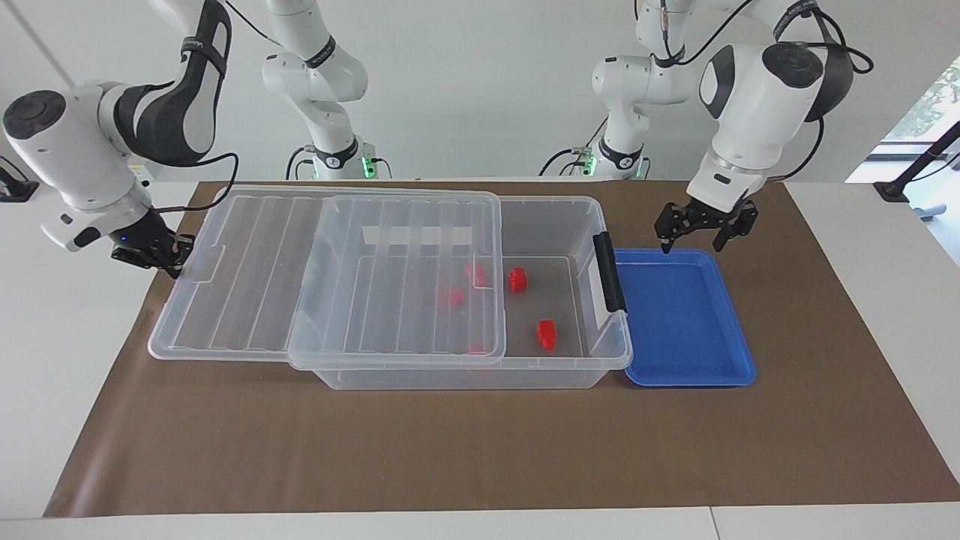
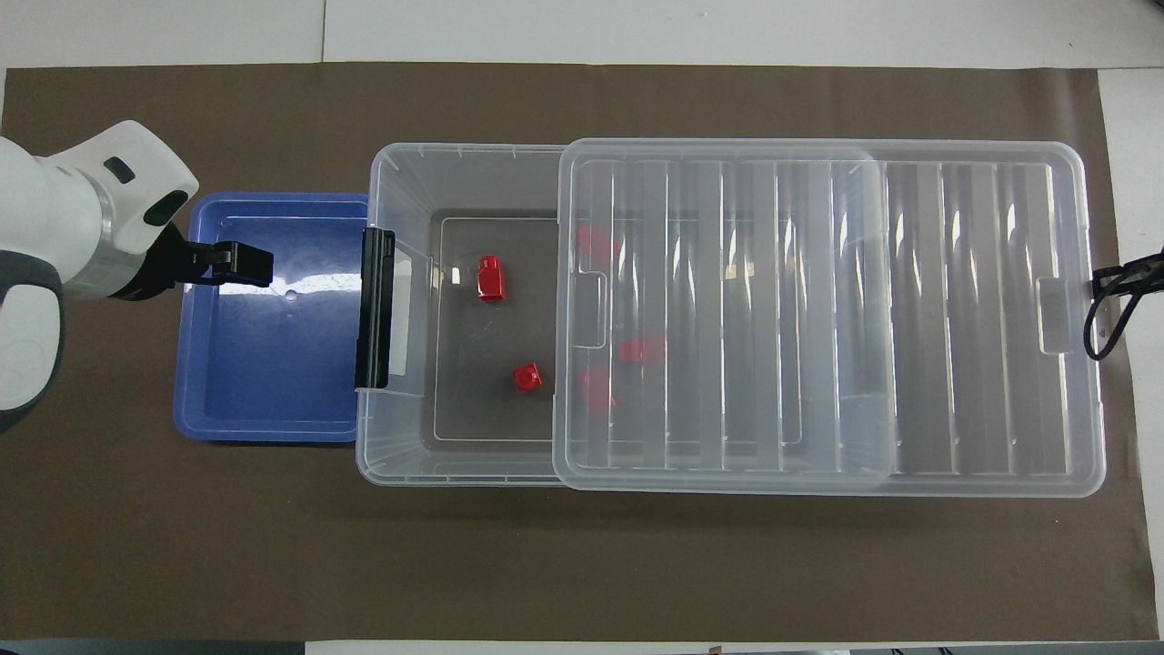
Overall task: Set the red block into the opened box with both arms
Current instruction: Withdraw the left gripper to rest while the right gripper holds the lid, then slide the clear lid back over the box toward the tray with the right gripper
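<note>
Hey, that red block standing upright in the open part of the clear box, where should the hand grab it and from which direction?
Come straight down from above and pinch the red block across its two flat sides. It stands apart from the other blocks, in the uncovered part of the box. The tall walls and the lid make a sideways approach awkward, so a top-down approach looks best.

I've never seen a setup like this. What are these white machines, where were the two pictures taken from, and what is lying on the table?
They are two jointed robot arms, each ending in a small black two-finger gripper. One picture looks across the table at them; the other looks down from above their end. On the brown mat stands a clear box, its lid slid partway off. Several red blocks lie inside; two show plainly, one nearer the robots than the other. Beside the box sits an empty blue tray. The left gripper hangs open over the tray, holding nothing. The right gripper is shut at the lid's end.
</note>
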`<state>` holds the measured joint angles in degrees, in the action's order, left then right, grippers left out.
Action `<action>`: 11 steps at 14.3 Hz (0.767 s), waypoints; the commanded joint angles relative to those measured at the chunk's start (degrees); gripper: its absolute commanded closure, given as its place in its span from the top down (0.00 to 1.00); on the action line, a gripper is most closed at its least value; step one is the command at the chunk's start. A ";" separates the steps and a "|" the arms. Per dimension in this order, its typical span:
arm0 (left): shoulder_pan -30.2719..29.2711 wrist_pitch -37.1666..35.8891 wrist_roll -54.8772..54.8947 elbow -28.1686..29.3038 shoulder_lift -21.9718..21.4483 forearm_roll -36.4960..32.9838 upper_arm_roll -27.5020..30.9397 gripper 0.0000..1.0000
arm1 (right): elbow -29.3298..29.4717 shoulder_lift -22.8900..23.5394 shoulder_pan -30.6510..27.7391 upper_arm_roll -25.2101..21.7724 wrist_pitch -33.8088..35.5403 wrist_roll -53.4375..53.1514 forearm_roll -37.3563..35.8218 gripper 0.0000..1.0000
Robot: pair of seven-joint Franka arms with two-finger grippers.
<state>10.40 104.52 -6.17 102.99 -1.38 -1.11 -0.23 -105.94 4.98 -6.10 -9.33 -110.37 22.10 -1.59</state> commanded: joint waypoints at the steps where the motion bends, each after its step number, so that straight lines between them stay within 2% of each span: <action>1: -3.35 -6.24 5.36 -4.63 -0.12 1.54 -0.39 1.00 | -1.55 -1.37 -0.14 1.60 -0.29 -3.19 -0.26 0.00; 5: -6.44 -12.05 9.94 -9.12 0.15 2.61 -0.21 1.00 | -1.55 -1.37 -0.05 3.61 0.06 -6.62 -0.26 0.00; 11: -8.46 -14.96 11.53 -11.68 0.41 2.43 -0.21 1.00 | -2.16 -1.64 -0.05 6.95 -0.03 -12.60 -0.26 0.00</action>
<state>2.57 91.68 4.35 93.41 -1.45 0.37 -0.17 -106.36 4.87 -5.84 -3.84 -110.31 12.00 -1.59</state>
